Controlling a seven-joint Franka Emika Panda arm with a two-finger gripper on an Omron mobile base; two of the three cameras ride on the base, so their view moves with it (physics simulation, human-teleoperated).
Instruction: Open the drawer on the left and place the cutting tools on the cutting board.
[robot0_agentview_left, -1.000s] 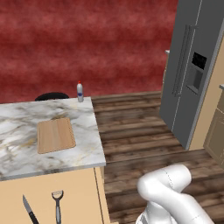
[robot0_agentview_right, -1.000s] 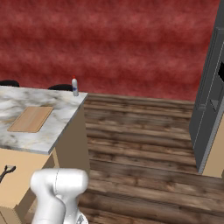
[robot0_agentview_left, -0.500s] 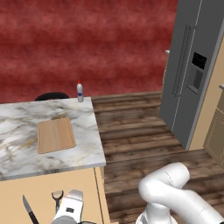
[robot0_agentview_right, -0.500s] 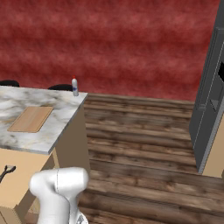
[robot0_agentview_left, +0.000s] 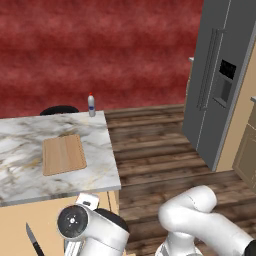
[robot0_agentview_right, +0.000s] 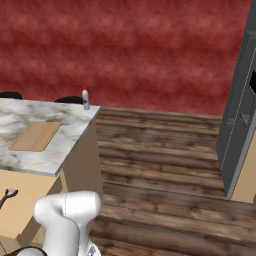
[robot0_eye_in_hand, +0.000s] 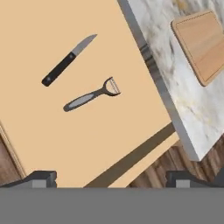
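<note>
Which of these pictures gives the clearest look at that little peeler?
The hand view: the peeler lies whole on the tan floor of the open drawer, beside the knife. The right base view catches just its Y-shaped head at the left edge. In the left base view the arm covers it.

A marble countertop (robot0_agentview_left: 30, 150) with grey and gold veining lies just beyond and above the pincer, its grey edge crossing the upper right of the hand view. At its far corner, well away from the pincer, stands a small white bottle (robot0_agentview_left: 91, 106) with a red cap. Behind the counter are two dark round chair backs (robot0_agentview_right: 70, 100). Far off to the pincer's right stands a grey refrigerator (robot0_agentview_left: 215, 85), on a dark wooden plank floor (robot0_agentview_right: 160, 155) before a red wall (robot0_agentview_left: 100, 50).
</note>
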